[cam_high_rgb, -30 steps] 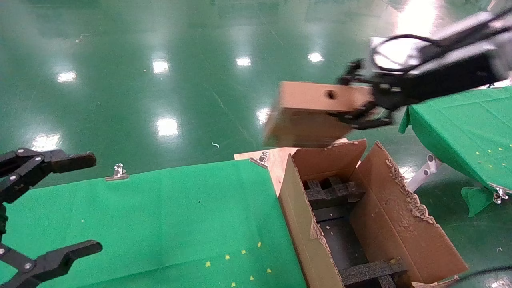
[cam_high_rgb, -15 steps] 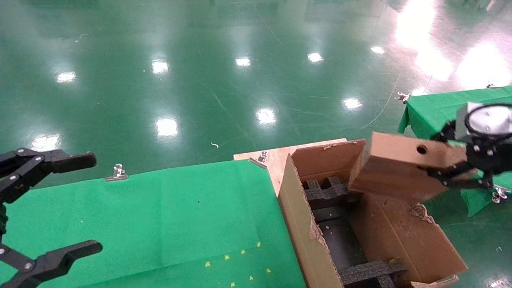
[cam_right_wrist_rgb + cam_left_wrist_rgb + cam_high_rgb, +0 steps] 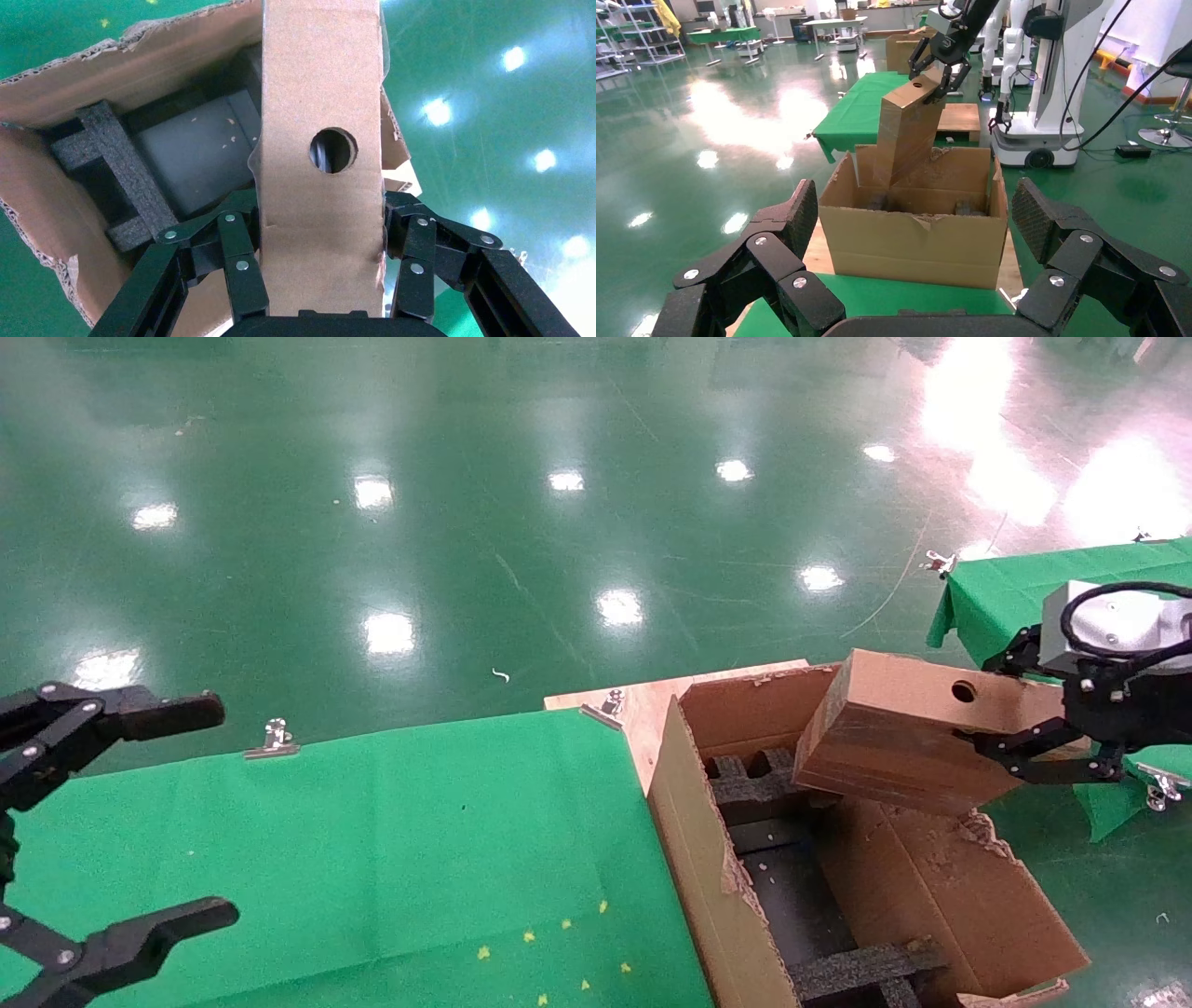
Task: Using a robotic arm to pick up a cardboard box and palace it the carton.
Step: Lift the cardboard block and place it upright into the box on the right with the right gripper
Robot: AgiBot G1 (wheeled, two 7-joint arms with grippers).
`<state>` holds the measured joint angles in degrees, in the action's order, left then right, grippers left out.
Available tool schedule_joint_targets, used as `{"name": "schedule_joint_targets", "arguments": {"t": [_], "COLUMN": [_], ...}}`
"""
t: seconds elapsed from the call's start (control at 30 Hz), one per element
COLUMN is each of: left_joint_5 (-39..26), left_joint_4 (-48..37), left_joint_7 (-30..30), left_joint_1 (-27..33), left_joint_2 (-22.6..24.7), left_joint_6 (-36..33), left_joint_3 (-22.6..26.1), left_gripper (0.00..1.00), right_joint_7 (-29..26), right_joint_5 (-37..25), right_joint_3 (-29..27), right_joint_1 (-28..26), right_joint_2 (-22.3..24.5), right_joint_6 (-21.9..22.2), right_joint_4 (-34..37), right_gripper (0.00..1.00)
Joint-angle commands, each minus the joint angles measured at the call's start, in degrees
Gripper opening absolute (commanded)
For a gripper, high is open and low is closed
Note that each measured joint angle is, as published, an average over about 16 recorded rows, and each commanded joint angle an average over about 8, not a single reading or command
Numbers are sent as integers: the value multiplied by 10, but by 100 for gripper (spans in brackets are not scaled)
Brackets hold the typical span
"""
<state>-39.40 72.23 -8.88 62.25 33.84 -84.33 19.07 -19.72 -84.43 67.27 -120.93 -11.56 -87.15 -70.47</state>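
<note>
The small brown cardboard box [image 3: 894,738], with a round hole in one face, hangs tilted over the far right corner of the carton [image 3: 689,840]. My right gripper [image 3: 1034,740] is shut on its upper end. In the right wrist view both fingers press the sides of the cardboard box [image 3: 320,105] below the hole, with the right gripper [image 3: 322,225] over the carton [image 3: 42,189]. From the left wrist, the lower end of the cardboard box [image 3: 909,133] dips behind the rim of the carton [image 3: 919,239]. My left gripper [image 3: 186,812] stays open at the near left, holding nothing.
Black foam inserts [image 3: 764,784] line the carton's inside. The carton stands on the bare wooden end of a green-clothed table [image 3: 372,822] with metal clips [image 3: 275,738]. A second green table [image 3: 1024,589] is close behind the right arm. Glossy green floor surrounds everything.
The right gripper carried the box from high beyond the carton's far side to the right and down. Its low end now sits at the carton's mouth. The left gripper has not moved.
</note>
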Motion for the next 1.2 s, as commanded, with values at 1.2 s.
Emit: {"name": "schedule_joint_targets", "arguments": {"t": [1.2], "left_joint_5": [0], "left_joint_4": [0], "left_joint_7": [0], "left_joint_1": [0], "left_joint_2": [0], "left_joint_6": [0], "left_joint_3": [0], "left_gripper": [100], "right_joint_7": [-531], "right_joint_5": [-61], "right_joint_3": [84], "right_joint_1": [135], "right_joint_2": [51], "right_joint_6": [217], "right_joint_4": [-55], "right_gripper": [0]}}
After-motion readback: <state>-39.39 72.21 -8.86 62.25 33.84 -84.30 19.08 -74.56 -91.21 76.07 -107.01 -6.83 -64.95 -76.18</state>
